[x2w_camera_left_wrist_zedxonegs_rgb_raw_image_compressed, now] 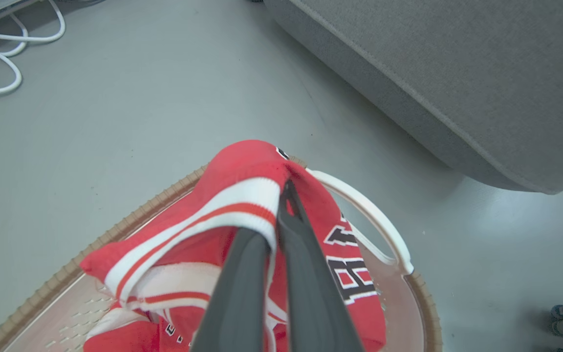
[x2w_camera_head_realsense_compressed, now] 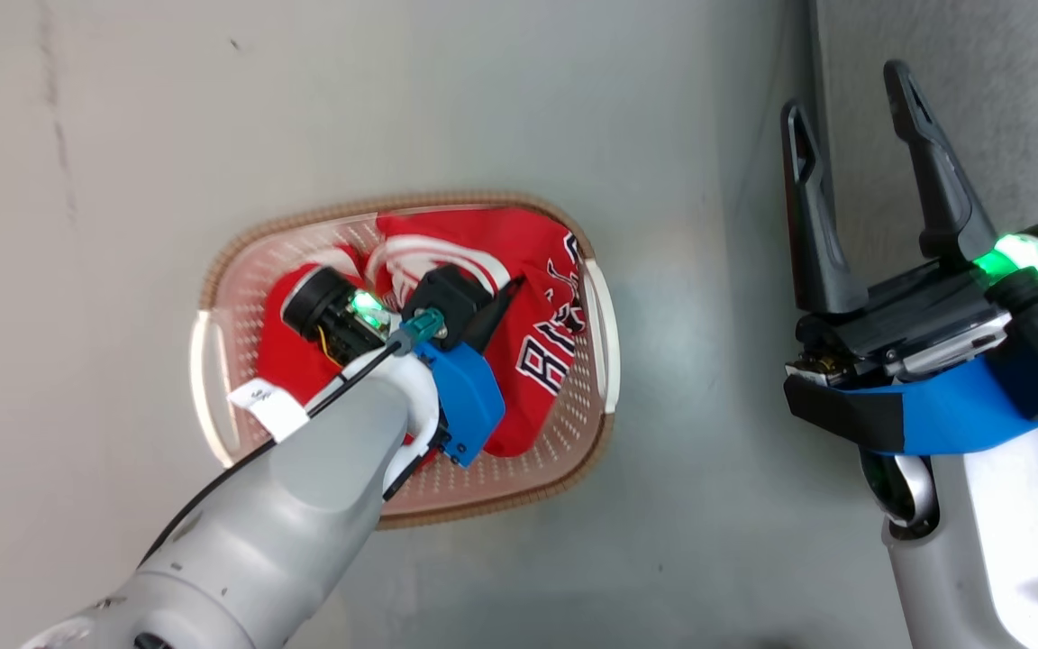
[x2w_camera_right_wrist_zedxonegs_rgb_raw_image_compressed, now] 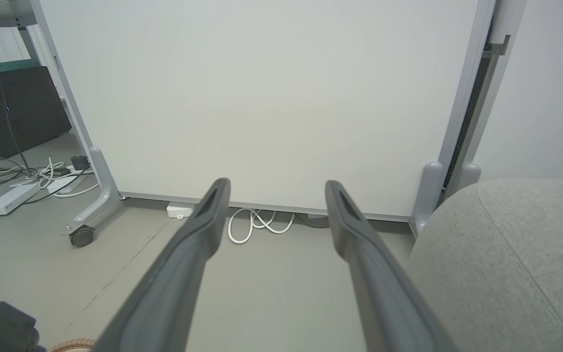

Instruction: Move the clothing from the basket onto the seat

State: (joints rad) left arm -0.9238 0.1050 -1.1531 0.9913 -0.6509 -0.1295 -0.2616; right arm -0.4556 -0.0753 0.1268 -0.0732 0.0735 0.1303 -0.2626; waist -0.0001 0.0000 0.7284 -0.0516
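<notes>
— Where's the clothing [x2w_camera_head_realsense_compressed: 528, 270]?
— In the basket [x2w_camera_head_realsense_compressed: 229, 261] on the floor, left of the seat [x2w_camera_left_wrist_zedxonegs_rgb_raw_image_compressed: 457, 73]. The left pincer [x2w_camera_left_wrist_zedxonegs_rgb_raw_image_compressed: 280, 198] is clamped on its white-striped trim, and the red cloth bunches over the fingers.
— And the right pincer [x2w_camera_head_realsense_compressed: 848, 92]?
— Fingers wide apart, holding nothing, near the seat's edge.

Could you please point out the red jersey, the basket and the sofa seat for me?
red jersey [x2w_camera_left_wrist_zedxonegs_rgb_raw_image_compressed: 242, 161]: left wrist view, on the red fold above the white stripe.
basket [x2w_camera_left_wrist_zedxonegs_rgb_raw_image_compressed: 365, 208]: left wrist view, on its white side handle.
sofa seat [x2w_camera_left_wrist_zedxonegs_rgb_raw_image_compressed: 482, 58]: left wrist view, on the grey fabric above the seam.
</notes>
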